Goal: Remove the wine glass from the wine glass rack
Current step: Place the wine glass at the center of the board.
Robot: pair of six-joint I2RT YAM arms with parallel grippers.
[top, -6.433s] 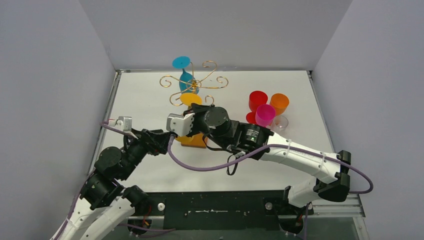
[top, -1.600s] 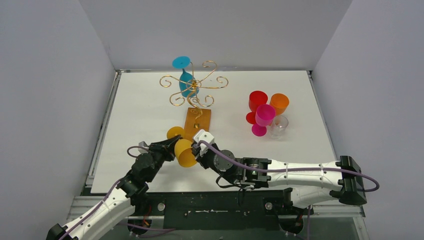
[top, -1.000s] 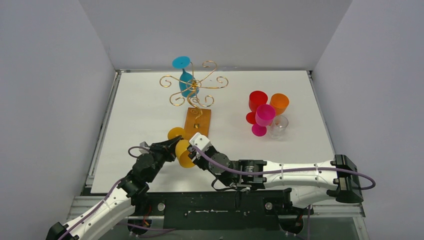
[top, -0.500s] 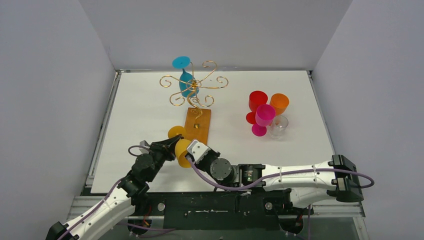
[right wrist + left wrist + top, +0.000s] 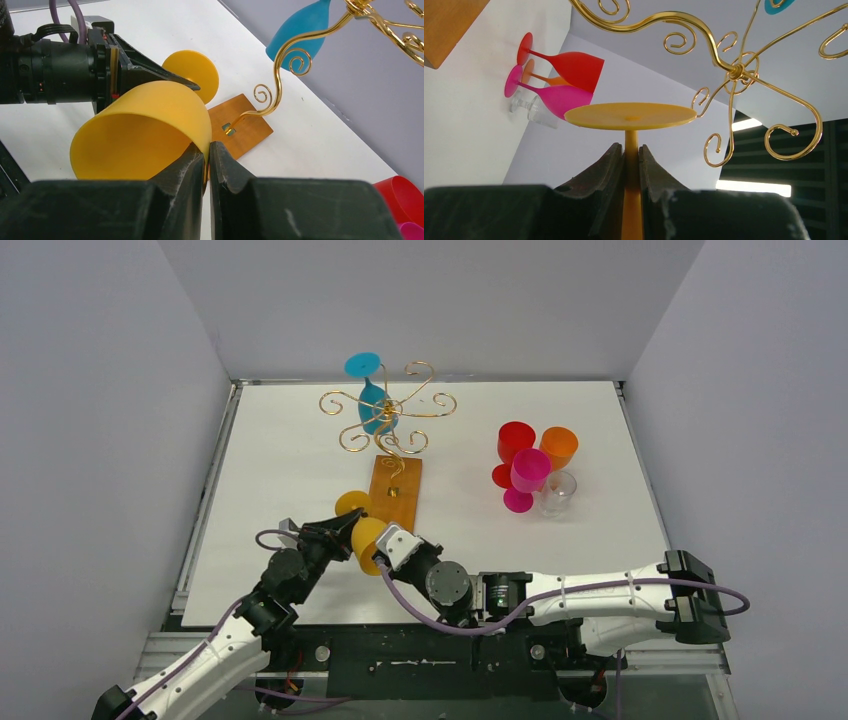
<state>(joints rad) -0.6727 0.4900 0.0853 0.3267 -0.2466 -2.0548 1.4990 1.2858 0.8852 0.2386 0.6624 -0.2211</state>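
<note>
A yellow wine glass (image 5: 364, 542) lies tilted over the table, just in front of the wine glass rack's wooden base (image 5: 393, 492). My left gripper (image 5: 632, 150) is shut on its stem, just below the round foot (image 5: 631, 115). My right gripper (image 5: 207, 150) is shut on the rim of its bowl (image 5: 145, 130), one finger inside and one outside. The gold wire wine glass rack (image 5: 388, 410) stands behind. A blue wine glass (image 5: 372, 398) still hangs upside down from it.
Red (image 5: 514, 445), orange (image 5: 559, 447), pink (image 5: 528, 475) and clear (image 5: 559, 490) wine glasses stand grouped at the right of the table. Grey walls enclose the back and both sides. The rack's curled arms (image 5: 734, 72) reach out above my left gripper.
My right gripper has closed on the yellow glass's rim, and the right arm has moved down and toward the front of the table. My left gripper has closed on the stem.
</note>
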